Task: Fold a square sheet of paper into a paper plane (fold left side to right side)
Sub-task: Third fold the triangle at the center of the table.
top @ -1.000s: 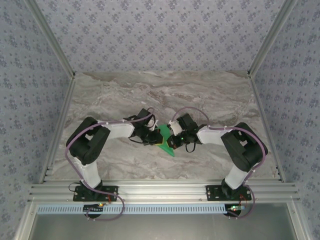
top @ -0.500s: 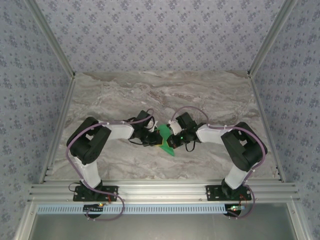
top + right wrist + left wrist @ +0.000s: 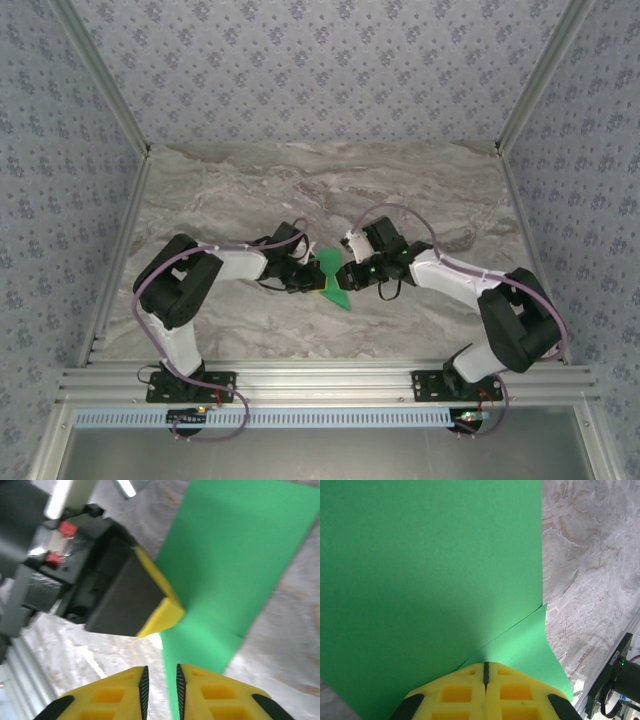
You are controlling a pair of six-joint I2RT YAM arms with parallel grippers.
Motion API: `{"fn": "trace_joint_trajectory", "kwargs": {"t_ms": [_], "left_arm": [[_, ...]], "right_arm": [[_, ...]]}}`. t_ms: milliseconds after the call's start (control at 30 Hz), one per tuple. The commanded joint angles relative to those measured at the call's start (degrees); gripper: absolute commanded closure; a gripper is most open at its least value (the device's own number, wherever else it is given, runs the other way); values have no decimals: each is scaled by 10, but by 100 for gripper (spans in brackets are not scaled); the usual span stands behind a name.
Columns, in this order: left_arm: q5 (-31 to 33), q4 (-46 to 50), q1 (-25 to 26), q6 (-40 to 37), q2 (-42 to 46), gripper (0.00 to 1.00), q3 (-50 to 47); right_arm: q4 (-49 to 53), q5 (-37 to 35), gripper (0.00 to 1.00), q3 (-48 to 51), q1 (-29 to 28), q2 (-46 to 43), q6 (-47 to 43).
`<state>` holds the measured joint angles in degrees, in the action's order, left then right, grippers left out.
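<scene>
The green sheet of paper [image 3: 332, 282] lies folded on the marble table between both grippers, its lower end coming to a point. In the left wrist view the paper [image 3: 420, 570] shows two layers, with a crease running to the jaw tips. My left gripper [image 3: 485, 666] is shut on the paper's left edge, and its yellow tip [image 3: 167, 614] meets the paper [image 3: 235, 555] in the right wrist view. My right gripper [image 3: 160, 672] stands slightly open, the paper's edge running down through the gap between its jaws. A finished paper plane is out of view.
The marble table [image 3: 300, 190] stretches far behind the arms, walled by patterned panels and aluminium posts. A metal rail [image 3: 320, 380] runs along the near edge. The right arm's elbow [image 3: 520, 325] is swung out to the right.
My right gripper has opened a little and let go of the paper, and its arm has swung outward to the right. The left gripper has stayed shut in place.
</scene>
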<state>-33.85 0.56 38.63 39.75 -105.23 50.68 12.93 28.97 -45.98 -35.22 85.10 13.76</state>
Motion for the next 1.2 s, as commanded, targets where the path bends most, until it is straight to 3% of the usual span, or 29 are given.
{"fn": "trace_joint_trajectory", "kwargs": {"t_ms": [0, 367, 1167], "left_arm": [[68, 41, 2, -3, -33, 99, -24], [69, 43, 3, -4, -31, 99, -24], [78, 51, 2, -8, -32, 99, -21]], "right_arm": [[-7, 66, 79, 20, -9, 11, 54], [-12, 87, 81, 18, -13, 86, 68], [38, 34, 82, 52, -27, 100, 68]]}}
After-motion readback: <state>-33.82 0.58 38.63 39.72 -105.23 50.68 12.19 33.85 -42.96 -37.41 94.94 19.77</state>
